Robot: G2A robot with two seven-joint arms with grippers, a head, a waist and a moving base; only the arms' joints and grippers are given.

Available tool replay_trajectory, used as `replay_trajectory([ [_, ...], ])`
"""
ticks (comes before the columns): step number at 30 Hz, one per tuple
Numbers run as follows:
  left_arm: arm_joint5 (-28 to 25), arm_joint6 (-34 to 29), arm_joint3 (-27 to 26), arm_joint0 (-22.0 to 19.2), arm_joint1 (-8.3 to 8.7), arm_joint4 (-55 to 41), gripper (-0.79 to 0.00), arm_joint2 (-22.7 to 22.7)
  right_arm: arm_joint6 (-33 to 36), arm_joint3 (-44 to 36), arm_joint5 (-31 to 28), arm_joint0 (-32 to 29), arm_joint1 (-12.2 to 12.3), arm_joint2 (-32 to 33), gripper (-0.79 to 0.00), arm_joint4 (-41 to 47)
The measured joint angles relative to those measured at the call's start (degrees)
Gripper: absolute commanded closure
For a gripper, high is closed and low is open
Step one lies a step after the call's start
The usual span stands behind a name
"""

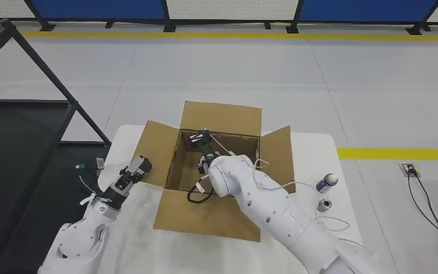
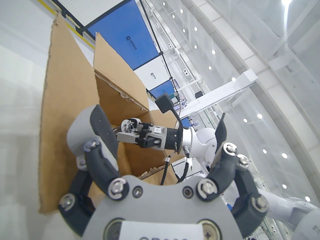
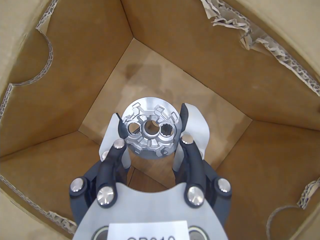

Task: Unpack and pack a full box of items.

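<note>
Four flaps stand open on the cardboard box, which sits mid-table toward the far edge. From the top I see my right arm bent over the near flap and down into the box. My left gripper's fingers are over the box's left flap, in from the table's left edge. A spray can and a small grey item stand near the right edge, well apart from the box.

On the left wrist camera, that gripper's jaws are spread wide with nothing between them. The left flap is just beside one finger, and beyond it my right gripper points into the box.

On the right wrist camera, the jaws are closed partway onto a round metal disc, pinching its rim on both sides. The disc has a centre bore, two side holes and a notched face. It is inside the box, with the cardboard floor beyond it; I cannot tell whether it touches the floor.
</note>
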Motion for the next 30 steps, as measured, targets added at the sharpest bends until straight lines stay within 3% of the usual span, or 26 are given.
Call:
replay_trajectory([
  [10,0.23,-0.41,-0.57,0.28,0.09,0.24,-0.785,-0.22,-3.90,5.69,-0.37,-0.51,-2.02,1.96,0.000,3.50],
  [30,-0.11,0.15,-0.91,1.35,0.19,-0.08,-0.785,-0.92,-13.24,32.49,-3.01,7.08,-11.67,1.61,0.000,13.49],
])
